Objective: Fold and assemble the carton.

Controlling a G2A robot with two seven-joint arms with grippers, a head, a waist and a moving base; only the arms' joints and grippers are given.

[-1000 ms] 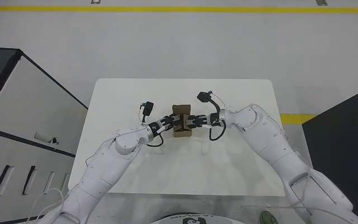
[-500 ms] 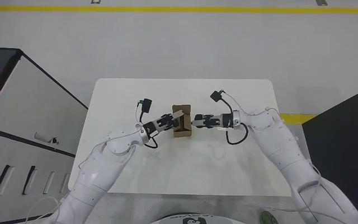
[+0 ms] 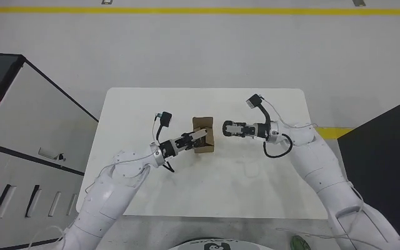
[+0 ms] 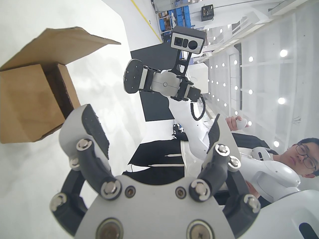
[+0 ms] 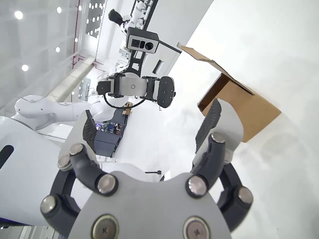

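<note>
A small brown carton [image 3: 203, 133] stands near the middle of the white table [image 3: 262, 181], one flap sticking up and one side open. My left gripper [image 3: 195, 137] is open at the carton's left side, one finger [image 4: 94, 125] close by the carton [image 4: 30, 100] corner, nothing between the fingers. My right gripper [image 3: 227, 129] is open a short way off the carton's right side, with a gap of bare table between. In the right wrist view the carton [image 5: 239, 105] lies just beyond one open finger [image 5: 211, 120]. Each wrist view also shows the other arm's gripper facing it [image 4: 134, 79] [image 5: 164, 91].
A grey cabinet [image 3: 31, 125] stands off the table's left edge and a dark unit [image 3: 375, 144] off its right. A yellow floor line [image 3: 200, 10] runs behind the table. Bare table surrounds the carton on all sides.
Both grippers were closed, with their fingertips together over the carton; now the right one has drawn back to the right and the left one has eased back slightly. The carton stays put.
</note>
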